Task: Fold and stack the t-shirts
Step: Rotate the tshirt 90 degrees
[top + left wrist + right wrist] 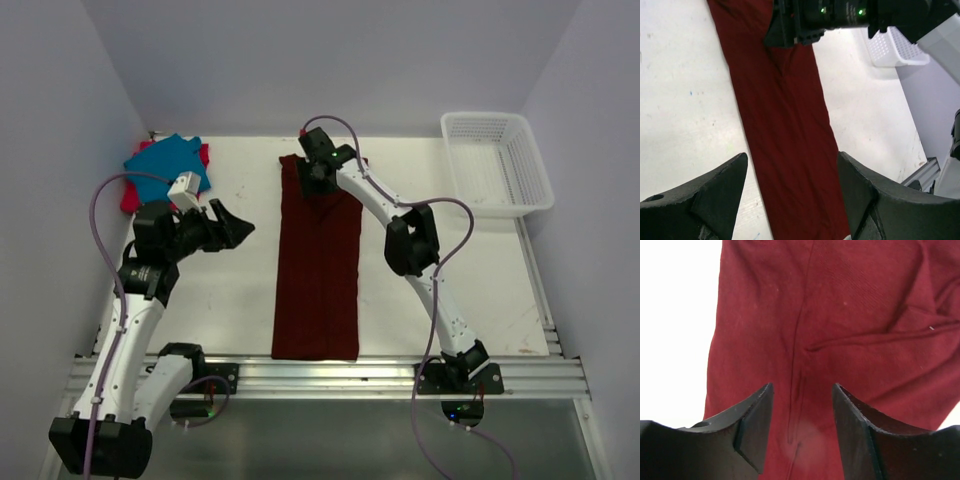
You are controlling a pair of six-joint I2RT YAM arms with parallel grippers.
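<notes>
Holding nothing in spread left gripper [792,167] and right gripper [802,390], leaving maroon t-shirt [318,285] a long strip needing cross-folds, teal t-shirt [172,160] and red-pink t-shirt [130,197] already folded and stacked.

The top external camera looks down from above and behind the arm bases, taking in the whole surface [230,300]. The left wrist camera looks obliquely past the left fingers [715,200] across the maroon shirt [785,115]. The right wrist camera peers past the right fingers [752,425], close over that shirt, which all three views share.
</notes>
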